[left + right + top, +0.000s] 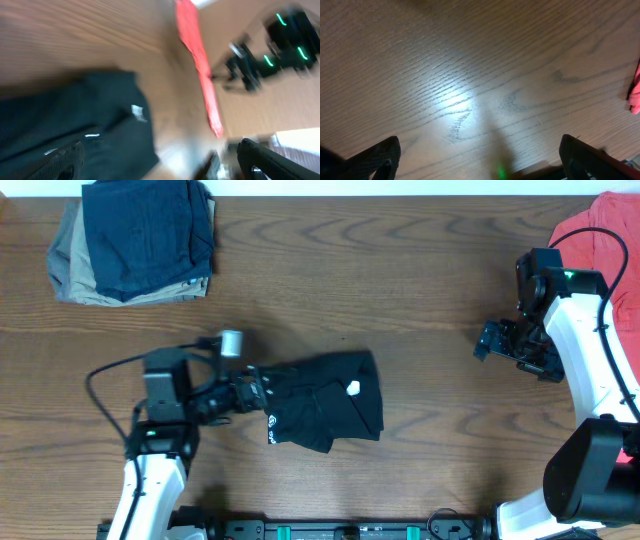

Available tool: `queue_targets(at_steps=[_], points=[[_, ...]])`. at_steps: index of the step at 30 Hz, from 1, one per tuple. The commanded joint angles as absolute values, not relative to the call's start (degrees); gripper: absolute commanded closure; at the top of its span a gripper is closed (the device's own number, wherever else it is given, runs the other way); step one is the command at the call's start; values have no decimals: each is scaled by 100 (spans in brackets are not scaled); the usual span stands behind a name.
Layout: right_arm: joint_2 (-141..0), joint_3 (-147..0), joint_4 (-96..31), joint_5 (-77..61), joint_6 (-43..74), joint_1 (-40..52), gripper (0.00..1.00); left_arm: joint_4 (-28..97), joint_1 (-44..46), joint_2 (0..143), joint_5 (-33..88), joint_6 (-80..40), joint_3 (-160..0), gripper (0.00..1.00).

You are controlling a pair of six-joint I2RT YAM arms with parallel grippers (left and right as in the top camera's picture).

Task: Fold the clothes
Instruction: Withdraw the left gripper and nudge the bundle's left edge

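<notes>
Overhead view: black shirt [330, 405] lies as a compact, partly folded bundle at mid-table, with white logo marks showing near its left and upper edges. Left gripper [262, 387] is moving away from the bundle's left edge. The left wrist view, though blurred, shows its fingers [62, 159] spread wide, one over black cloth, nothing pinched. Right gripper [488, 341] hangs over bare table [470, 75] well to the right of the shirt, nearer the red shirt [600, 230]; its fingers [592, 160] are likewise spread and empty. Navy and khaki stack [135, 245] lies at the far left corner, well apart. Judged step: drawing the open left gripper back from the left edge. For any further fold, the jaws should close on every layer at that edge rather than the top one alone, since thin cloth slips and peels apart. The lift should be low, the carry even, and the edge laid flush with the opposite side. The right arm could pin the far side against sliding.
</notes>
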State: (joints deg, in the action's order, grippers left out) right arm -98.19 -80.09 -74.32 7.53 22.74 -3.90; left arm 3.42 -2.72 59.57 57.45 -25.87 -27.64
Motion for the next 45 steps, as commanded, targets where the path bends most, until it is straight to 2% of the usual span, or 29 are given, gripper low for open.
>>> queue_targets(at_steps=[1,5,8,13,16,18,22,25,28,33,36,45], points=[[-9850,-8084,-7435,812,2222,-368,1,899,-805,5979,4665,-2414,-2834,2],[-9850,-8084,-7435,814,2222,-368,1,1717,-1131,5994,3699,-1997,-2845,2],[-9850,-8084,-7435,812,2222,-368,1,1997,-1144,5990,3485,-1909,-2873,2],[-9850,-8084,-7435,812,2222,-368,1,2093,-1144,5979,3551,-1907,-3124,2],[-9850,-8084,-7437,812,2222,-368,1,1717,-1144,5979,3293,-1907,-3326,2],[-9850,-8084,-7435,812,2222,-368,1,1544,-1144,5979,2412,-1909,-3389,2],[-9850,-8084,-7435,812,2222,-368,1,1752,-1146,6023,-486,-1914,-3393,2],[-9850,-8084,-7435,812,2222,-368,1,2086,-1146,6055,-1586,-1911,-3393,2],[-9850,-8084,-7435,812,2222,-368,1,2462,-1144,6055,-1138,-1914,-3393,2],[-9850,-8084,-7435,814,2222,-368,1,2985,-1144,6055,1505,-1907,-3393,2],[-9850,-8084,-7435,812,2222,-368,1,3039,-1144,6055,2517,-1793,-3387,2],[-9850,-8084,-7435,814,2222,-368,1,3085,-1109,6613,2893,-1500,-3288,2]])
